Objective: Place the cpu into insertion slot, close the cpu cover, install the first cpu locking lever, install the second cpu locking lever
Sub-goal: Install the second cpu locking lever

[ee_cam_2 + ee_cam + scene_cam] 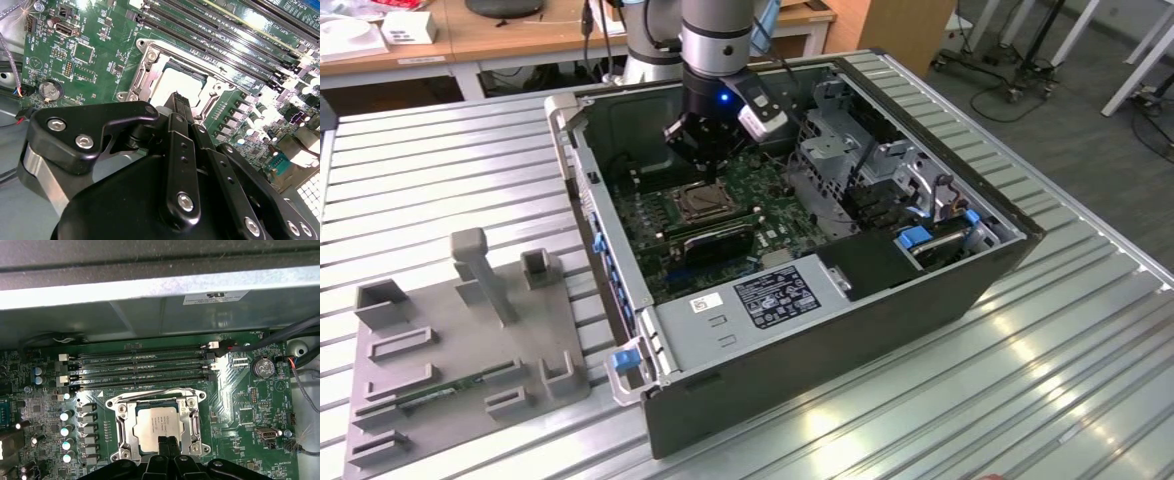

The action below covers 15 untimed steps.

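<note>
The cpu (156, 423) lies flat in the insertion slot (150, 404), silver-grey top up; it also shows in the second wrist view (172, 82). The silver cpu cover (123, 429) lies down around it, its window framing the chip. A thin wire lever (150, 390) runs along the cover's edge beside the memory slots; whether it is latched I cannot tell. My gripper (167, 444) hovers just over the socket's edge, fingers shut together with nothing between them. In the exterior view the gripper (706, 168) hangs inside the open case above the socket (698, 203).
Long black memory slots (140, 370) lie beside the socket, and a coin battery (263, 367) and cables (300, 335) sit off to one side. A metal drive cage (834, 150) and the case walls (574, 150) hem in the arm. A grey fixture (454, 350) stands on the slatted table.
</note>
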Motion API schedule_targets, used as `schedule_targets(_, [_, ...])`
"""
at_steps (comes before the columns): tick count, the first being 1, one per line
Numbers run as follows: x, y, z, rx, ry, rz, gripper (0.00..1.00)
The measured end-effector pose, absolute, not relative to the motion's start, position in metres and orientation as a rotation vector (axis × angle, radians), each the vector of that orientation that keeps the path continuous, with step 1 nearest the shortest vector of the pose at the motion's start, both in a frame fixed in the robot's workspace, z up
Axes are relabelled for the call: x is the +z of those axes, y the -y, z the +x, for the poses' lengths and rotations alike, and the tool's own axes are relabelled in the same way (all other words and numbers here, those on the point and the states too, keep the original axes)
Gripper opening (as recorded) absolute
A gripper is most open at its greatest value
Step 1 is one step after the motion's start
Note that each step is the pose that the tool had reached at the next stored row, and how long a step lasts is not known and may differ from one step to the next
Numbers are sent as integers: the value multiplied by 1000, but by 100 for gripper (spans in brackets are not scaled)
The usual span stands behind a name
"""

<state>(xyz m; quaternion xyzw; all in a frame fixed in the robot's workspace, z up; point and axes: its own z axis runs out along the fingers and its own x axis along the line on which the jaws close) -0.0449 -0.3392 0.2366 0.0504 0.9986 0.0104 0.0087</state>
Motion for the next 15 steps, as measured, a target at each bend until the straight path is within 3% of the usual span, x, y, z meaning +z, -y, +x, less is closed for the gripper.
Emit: schedule_targets(15, [238,340,-45,33,-3120,158,11])
